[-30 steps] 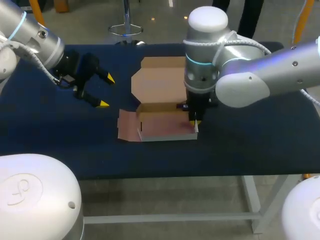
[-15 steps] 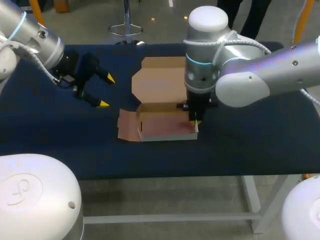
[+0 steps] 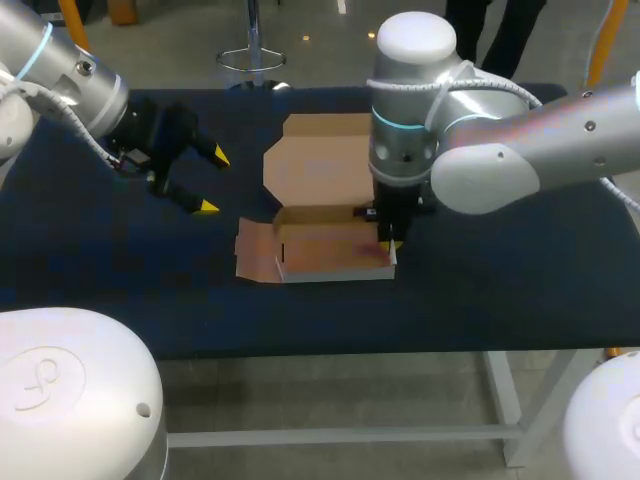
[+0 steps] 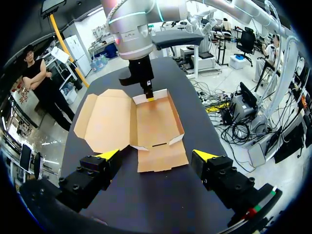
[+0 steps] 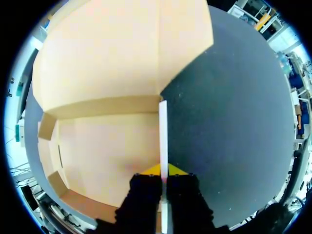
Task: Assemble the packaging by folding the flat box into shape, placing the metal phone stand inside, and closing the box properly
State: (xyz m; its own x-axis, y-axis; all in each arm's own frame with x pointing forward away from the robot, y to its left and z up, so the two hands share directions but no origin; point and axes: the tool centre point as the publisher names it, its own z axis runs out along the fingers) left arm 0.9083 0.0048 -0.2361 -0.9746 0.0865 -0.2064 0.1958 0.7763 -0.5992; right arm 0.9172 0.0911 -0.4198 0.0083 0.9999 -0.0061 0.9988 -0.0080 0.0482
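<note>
The right fingers (image 5: 152,170) pinch the thin upright side wall (image 5: 163,131) of a half-folded brown cardboard box (image 3: 318,170); left fingers (image 3: 205,207) spread wide above the dark surface (image 3: 500,270)

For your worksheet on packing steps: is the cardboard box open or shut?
Open: the box has its lid spread flat on the table, inside uncovered.

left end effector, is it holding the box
No, the left end effector hangs open and empty, off to the side and apart from the box.
</note>
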